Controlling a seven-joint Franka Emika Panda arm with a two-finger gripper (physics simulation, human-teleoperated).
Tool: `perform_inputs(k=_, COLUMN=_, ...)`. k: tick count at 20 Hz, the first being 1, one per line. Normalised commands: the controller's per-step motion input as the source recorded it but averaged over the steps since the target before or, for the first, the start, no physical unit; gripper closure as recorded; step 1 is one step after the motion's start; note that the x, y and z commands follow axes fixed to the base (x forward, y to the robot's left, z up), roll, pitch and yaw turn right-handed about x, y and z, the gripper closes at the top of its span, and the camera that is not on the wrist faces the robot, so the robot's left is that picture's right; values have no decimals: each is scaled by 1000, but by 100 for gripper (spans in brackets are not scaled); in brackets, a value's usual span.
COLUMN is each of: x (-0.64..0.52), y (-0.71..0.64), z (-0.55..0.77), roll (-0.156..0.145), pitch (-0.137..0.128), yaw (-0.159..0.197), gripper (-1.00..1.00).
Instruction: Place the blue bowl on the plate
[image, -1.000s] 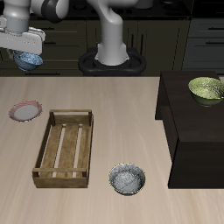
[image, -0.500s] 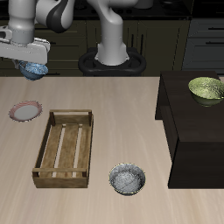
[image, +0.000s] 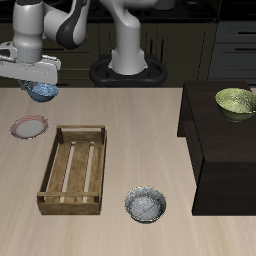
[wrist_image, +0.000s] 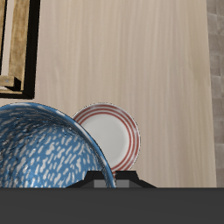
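Tool (image: 38, 84) clamped on blue bowl (image: 41, 92), held above the counter (image: 130, 140), back of the plate (image: 29, 127). Risk: bowl not centred, could land on plate's rim and tip off.

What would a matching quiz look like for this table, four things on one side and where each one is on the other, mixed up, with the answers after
Things:
1. blue bowl
2. plate
3. green bowl
4. grey-white bowl

Places:
A. on the dark raised cabinet standing on the table
B. held in the air by the gripper, jaws closed on its rim
C. on the table near its front edge, beside the wooden crate
D. flat on the table, below and just in front of the held bowl

Pairs: 1-B, 2-D, 3-A, 4-C
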Motion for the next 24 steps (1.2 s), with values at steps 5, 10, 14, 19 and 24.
perform_inputs(k=5, x=109, y=-58, z=-335, roll=-22, pitch=52, yaw=-8, gripper=100)
perform_inputs(k=10, x=2, y=-32, z=-244, roll=-14, pitch=26, yaw=-4, gripper=100)
perform_inputs(k=14, x=37, y=-30, z=-216, roll=-28, pitch=20, yaw=7, gripper=100)
perform_inputs(k=19, x=17, y=-126, z=-239, roll=-46, pitch=34, yaw=-9, gripper=100)
perform_inputs(k=24, x=-19, y=-90, z=-128, roll=-34, pitch=8, yaw=4, gripper=100)
